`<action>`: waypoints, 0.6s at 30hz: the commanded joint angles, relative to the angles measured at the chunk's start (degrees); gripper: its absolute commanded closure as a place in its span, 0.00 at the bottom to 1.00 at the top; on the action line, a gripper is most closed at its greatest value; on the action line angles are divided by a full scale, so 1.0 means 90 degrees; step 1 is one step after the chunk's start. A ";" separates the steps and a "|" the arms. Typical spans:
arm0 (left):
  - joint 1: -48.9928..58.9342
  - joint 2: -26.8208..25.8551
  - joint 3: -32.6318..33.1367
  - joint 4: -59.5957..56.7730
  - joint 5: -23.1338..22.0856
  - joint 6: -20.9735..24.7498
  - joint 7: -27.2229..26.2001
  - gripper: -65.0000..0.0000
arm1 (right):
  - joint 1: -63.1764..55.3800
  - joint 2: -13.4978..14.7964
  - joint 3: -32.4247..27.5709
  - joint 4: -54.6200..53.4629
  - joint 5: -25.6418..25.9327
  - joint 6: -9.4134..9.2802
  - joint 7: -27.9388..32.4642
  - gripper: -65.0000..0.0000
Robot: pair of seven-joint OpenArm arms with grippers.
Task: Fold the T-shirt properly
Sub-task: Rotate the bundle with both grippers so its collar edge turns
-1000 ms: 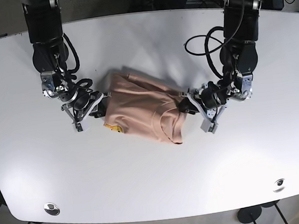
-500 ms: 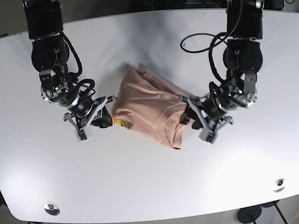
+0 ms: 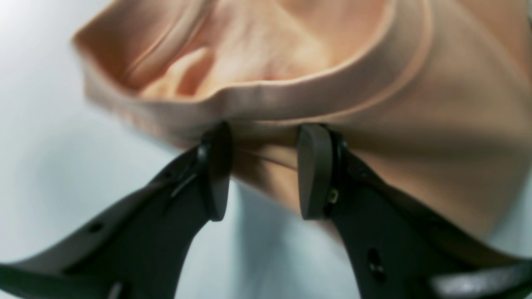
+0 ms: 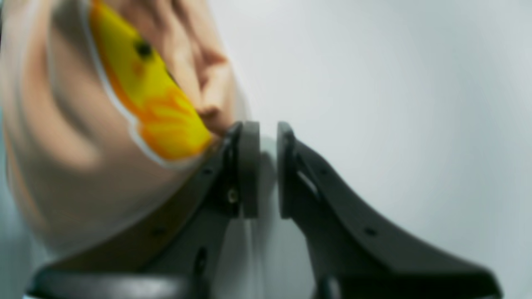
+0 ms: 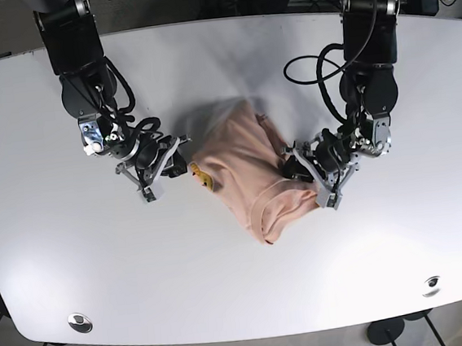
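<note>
The peach T-shirt [image 5: 252,179] lies bunched and slanted in the middle of the white table [image 5: 226,288], with a yellow print [image 5: 201,176] at its left edge. My left gripper [image 5: 296,167] is at the shirt's right edge. In the left wrist view the left gripper [image 3: 264,166] is against the T-shirt [image 3: 374,83] just below the collar band, and its pads stay apart. My right gripper [image 5: 176,155] sits at the shirt's left edge. Up close the right gripper [image 4: 268,166] is nearly shut with nothing in the slit, and the yellow print [image 4: 153,104] rests against its left finger.
Two metal discs [image 5: 79,322] [image 5: 431,285] sit near the table's front corners. A black cable [image 5: 319,66] loops off the arm on the base view's right. Bare white tabletop surrounds the shirt on all sides.
The shirt has swung round and shifted right, now slanting toward the front. Both grippers moved with it, the right one following the yellow print to the right.
</note>
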 commanded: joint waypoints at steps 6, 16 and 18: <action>-0.1573 -0.0109 0.0794 -0.1692 -0.0081 -0.0151 -0.0960 0.63 | -0.0637 -0.0118 0.0038 0.1616 0.0042 0.0056 -0.0228 0.90; -0.0479 -0.0128 0.0315 0.1013 -0.0101 -0.0523 0.0075 0.63 | -0.0275 -0.0450 -0.0001 0.2436 0.0081 -0.0277 -0.0658 0.90; -0.0176 0.0087 0.0276 0.1472 -0.0101 -0.0513 0.0300 0.63 | -0.0178 -0.0616 -0.0001 0.2221 0.0052 -0.0257 -0.0658 0.90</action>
